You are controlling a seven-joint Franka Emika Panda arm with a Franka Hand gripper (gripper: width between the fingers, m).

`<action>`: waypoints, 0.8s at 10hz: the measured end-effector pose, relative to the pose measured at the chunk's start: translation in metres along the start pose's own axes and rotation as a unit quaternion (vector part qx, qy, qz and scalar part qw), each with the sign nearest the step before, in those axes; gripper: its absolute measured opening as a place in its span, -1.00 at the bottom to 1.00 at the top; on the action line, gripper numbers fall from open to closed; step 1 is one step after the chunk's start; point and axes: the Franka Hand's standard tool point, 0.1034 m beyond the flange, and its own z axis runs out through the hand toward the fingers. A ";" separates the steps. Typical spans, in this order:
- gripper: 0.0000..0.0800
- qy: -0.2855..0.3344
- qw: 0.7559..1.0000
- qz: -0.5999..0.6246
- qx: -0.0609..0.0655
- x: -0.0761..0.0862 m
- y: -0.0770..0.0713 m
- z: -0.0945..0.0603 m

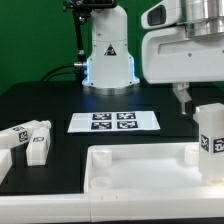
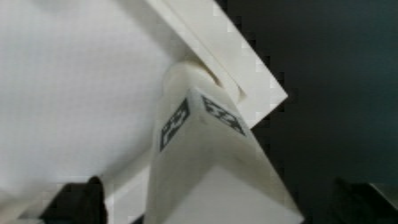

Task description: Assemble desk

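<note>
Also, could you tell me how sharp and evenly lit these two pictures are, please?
Exterior view: fairly sharp, evenly lit, a blue glow at the robot base, the desk top nearly washed out against the black table. Wrist view: soft and very close, the leg blurred, its tags barely readable, white surfaces bleached.

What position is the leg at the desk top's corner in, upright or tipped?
Upright: the leg stands on end at the corner of the desk top on the exterior view's right, with its sides vertical.
</note>
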 end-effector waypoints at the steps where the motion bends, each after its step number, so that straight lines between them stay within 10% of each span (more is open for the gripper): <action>1: 0.60 0.000 1.000 -0.019 0.000 0.000 0.000 0.000; 8: 0.62 0.006 0.947 -0.320 -0.021 0.007 -0.009 0.007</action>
